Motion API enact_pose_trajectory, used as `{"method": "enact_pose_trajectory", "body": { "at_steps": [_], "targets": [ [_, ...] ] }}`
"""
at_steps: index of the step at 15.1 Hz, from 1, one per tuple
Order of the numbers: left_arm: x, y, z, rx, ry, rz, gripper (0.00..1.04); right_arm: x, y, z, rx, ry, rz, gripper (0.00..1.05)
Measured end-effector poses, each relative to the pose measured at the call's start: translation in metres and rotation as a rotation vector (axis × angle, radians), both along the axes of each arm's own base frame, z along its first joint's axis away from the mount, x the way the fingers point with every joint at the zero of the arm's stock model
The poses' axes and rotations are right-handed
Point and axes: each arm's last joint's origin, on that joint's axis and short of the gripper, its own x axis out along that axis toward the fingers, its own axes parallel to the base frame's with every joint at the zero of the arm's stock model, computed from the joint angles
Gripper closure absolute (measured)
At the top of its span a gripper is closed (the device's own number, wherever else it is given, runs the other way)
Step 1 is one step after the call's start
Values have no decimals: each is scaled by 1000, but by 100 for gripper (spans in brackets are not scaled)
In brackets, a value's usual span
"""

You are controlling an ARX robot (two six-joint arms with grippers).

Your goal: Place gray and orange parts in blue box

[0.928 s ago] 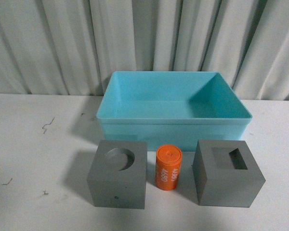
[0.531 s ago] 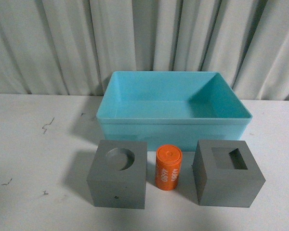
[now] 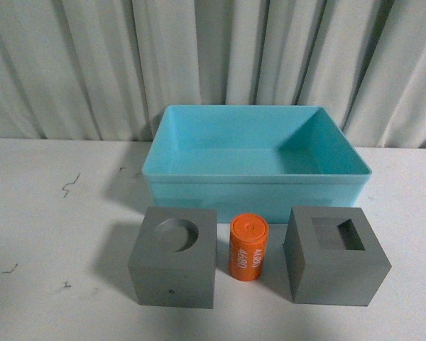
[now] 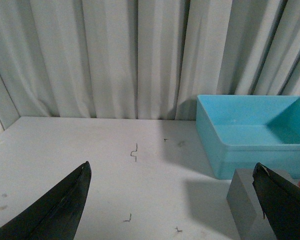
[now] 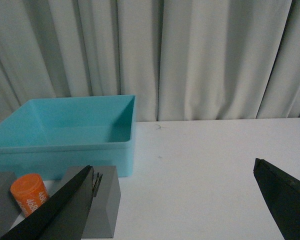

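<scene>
Left hand and right hand both gape empty, and with the cylinder standing close between round-hole cube and square-hole cube before the box, a hand closing on either cube could knock it rolling across the table.

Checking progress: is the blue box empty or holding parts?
Empty. The blue box shows a bare floor; round-recess cube, orange cylinder and square-recess cube stand on the table outside.

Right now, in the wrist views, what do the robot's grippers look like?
The left gripper and the right gripper each show two matte black fingers, broad at the base, tapering to a point. No cables or markings are visible.
</scene>
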Motion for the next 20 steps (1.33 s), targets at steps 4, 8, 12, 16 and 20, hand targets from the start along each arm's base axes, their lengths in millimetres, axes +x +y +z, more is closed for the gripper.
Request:
{"method": "enact_pose_trajectory", "body": {
  "at_steps": [4, 8, 12, 16, 20],
  "targets": [
    [0, 0, 0, 0, 0, 0, 7, 0, 0, 0, 0, 0, 0, 6],
    [0, 0, 0, 0, 0, 0, 7, 0, 0, 0, 0, 0, 0, 6],
    [0, 0, 0, 0, 0, 0, 7, 0, 0, 0, 0, 0, 0, 6],
    [0, 0, 0, 0, 0, 0, 7, 0, 0, 0, 0, 0, 0, 6],
    [0, 0, 0, 0, 0, 0, 7, 0, 0, 0, 0, 0, 0, 6]
  ]
}}
